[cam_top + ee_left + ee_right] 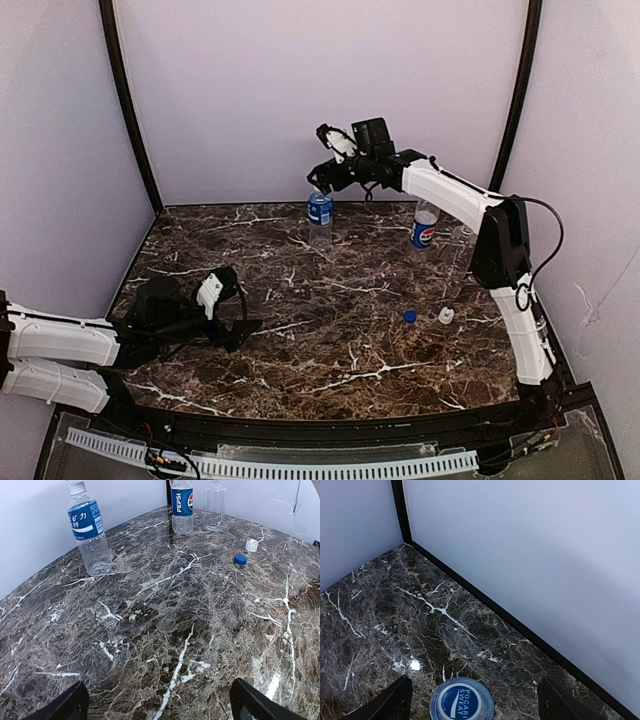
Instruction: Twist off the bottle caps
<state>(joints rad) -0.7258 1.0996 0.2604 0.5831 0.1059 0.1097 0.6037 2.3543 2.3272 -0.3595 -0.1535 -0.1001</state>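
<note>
- The right tool (pixel 318 186) hangs over the capped bottle (pixel 320 212), which stands upright at 12 o'clock on the tabletop (pixel 330 350), near the back wall.
- In the right wrist view its fingers (pixel 395 700) are spread wide. The white cap (pixel 461 700) lies between them, its top face printed blue with POCARI SWEAT. Neither finger is seen touching it, so this tool grips nothing.
- From the left wrist view that cap is on the bottle's neck, above a blue label.
- The Pepsi bottle (pixel 424 228) stands upright at about 1 o'clock with its neck bare. The unlabelled bottle (pixel 215 502) stands just beside it, at its 3 o'clock side, also upright.
- Two loose caps lie at about 3 o'clock on the tabletop: the blue cap (pixel 409 316) and, just beside it but apart, the loose white cap (pixel 446 315).
- The left tool (pixel 243 330) lies low at 9 o'clock, well apart from every bottle and cap. Its jaws stand wide open with only bare marble between them.
</note>
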